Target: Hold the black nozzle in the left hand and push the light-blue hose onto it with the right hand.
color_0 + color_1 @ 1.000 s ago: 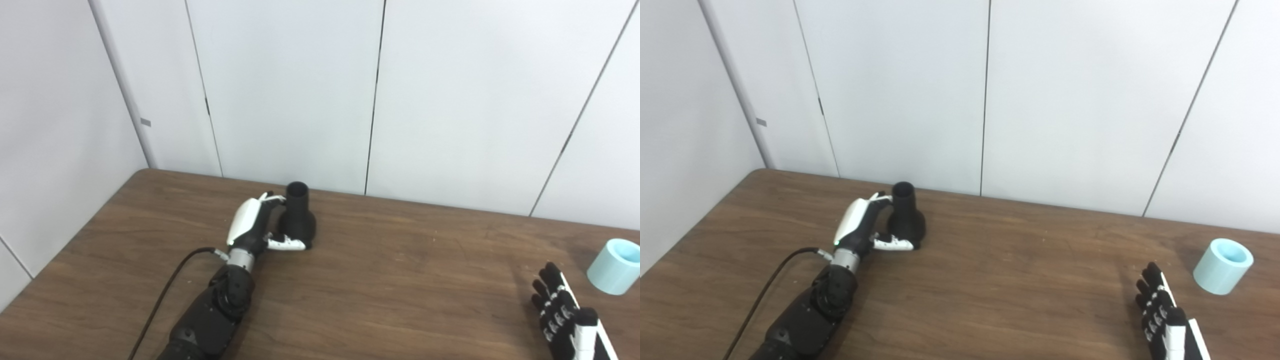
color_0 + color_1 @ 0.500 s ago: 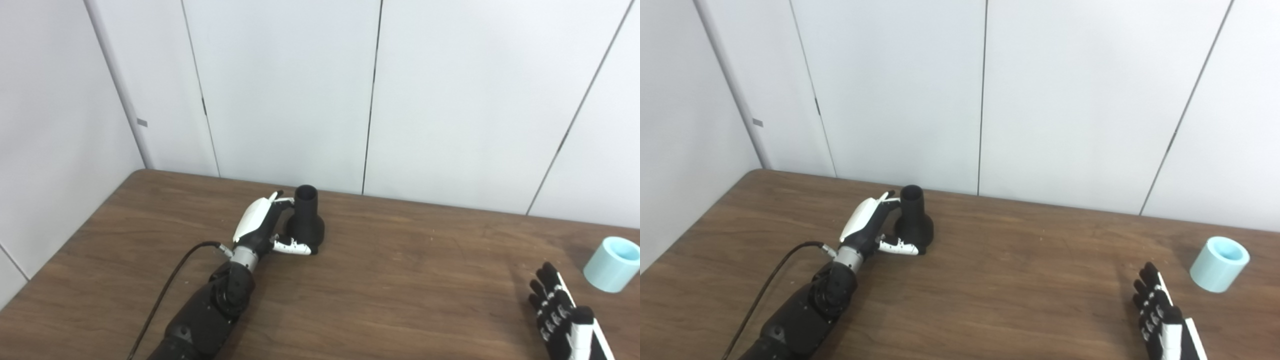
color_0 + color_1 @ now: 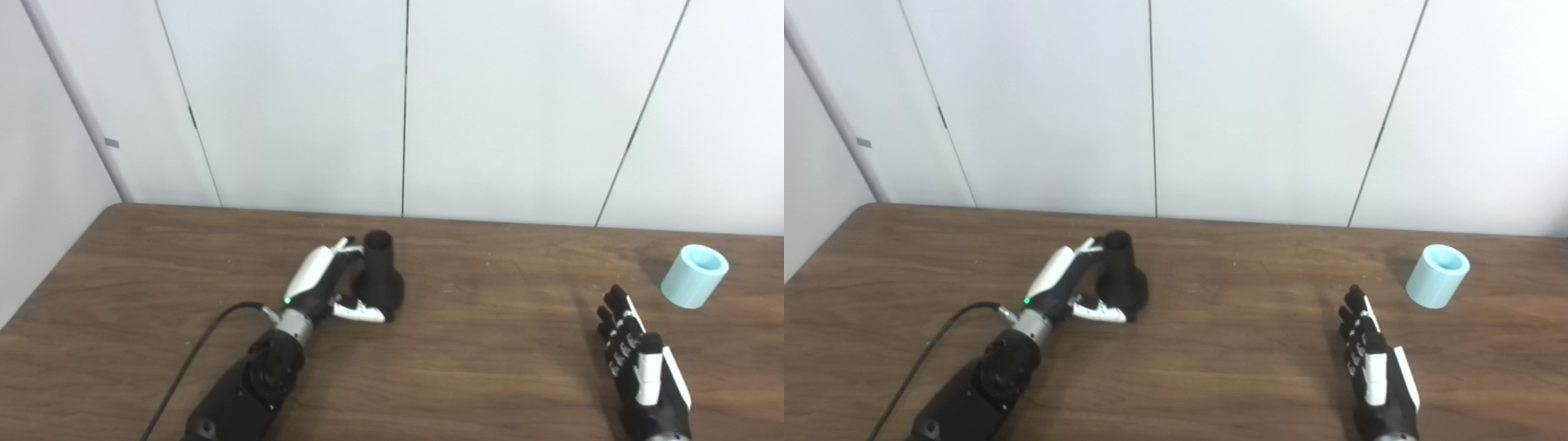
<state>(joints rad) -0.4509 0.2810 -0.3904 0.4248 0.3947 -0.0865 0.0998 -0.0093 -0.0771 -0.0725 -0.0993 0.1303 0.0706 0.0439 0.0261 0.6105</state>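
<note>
The wooden table [image 3: 490, 367] carries both parts, set well apart: the black nozzle [image 3: 380, 275] left of centre and the light-blue hose [image 3: 694, 275] near the right edge. The relation that matters is hose to right hand [image 3: 640, 367]: the hose lies ahead of that hand and a little to its right, clearly nearer to it than to the left hand, with bare wood between them. The right hand is flat and open, its fingers spread and pointing away from the robot, holding nothing. The left hand [image 3: 327, 288] is cupped around the nozzle, fingers at the narrow neck and thumb low against the flared base; whether the grip is firm I cannot tell. The nozzle stands roughly upright, mouth up. The hose is a short, stubby cylinder, tilted, its open end up and towards the robot.
</note>
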